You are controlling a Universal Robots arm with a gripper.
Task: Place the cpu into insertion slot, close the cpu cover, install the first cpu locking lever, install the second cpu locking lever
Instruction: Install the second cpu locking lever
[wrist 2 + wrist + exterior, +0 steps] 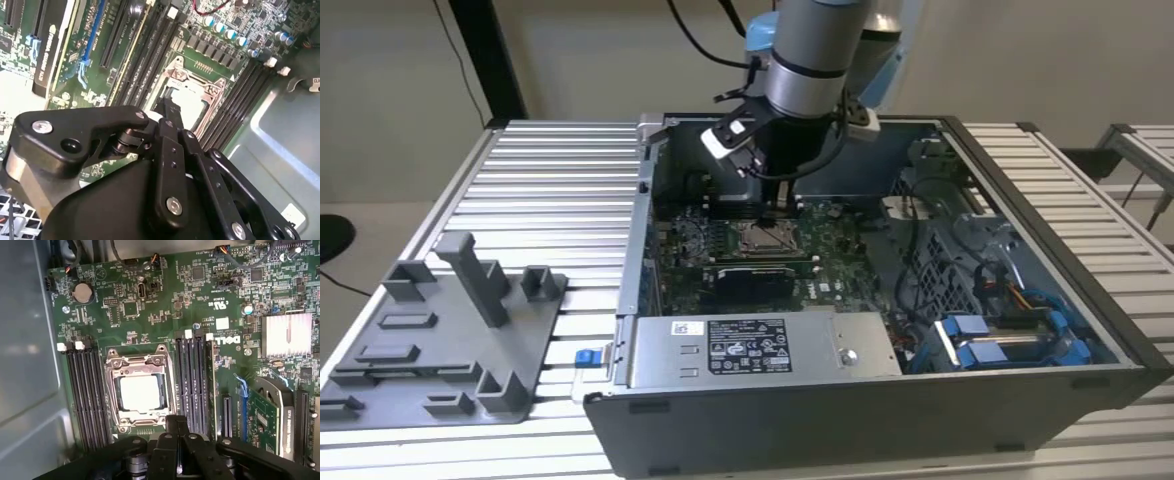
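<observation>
The black jaws [176, 427] look drawn together with nothing between them, hanging above the open computer case [1067, 300] just beside the socket. In both wrist views the cpu [139, 391], a flat pale-grey square with a dull metal face, lies face up in the insertion slot [114, 390], its edges square with the slot. The cpu cover [170, 390], a thin silvery frame, lies around it. Long dark memory slots [82, 395] run alongside on green circuit board [165, 295]. The case stands on a ribbed metal bench [547, 190].
</observation>
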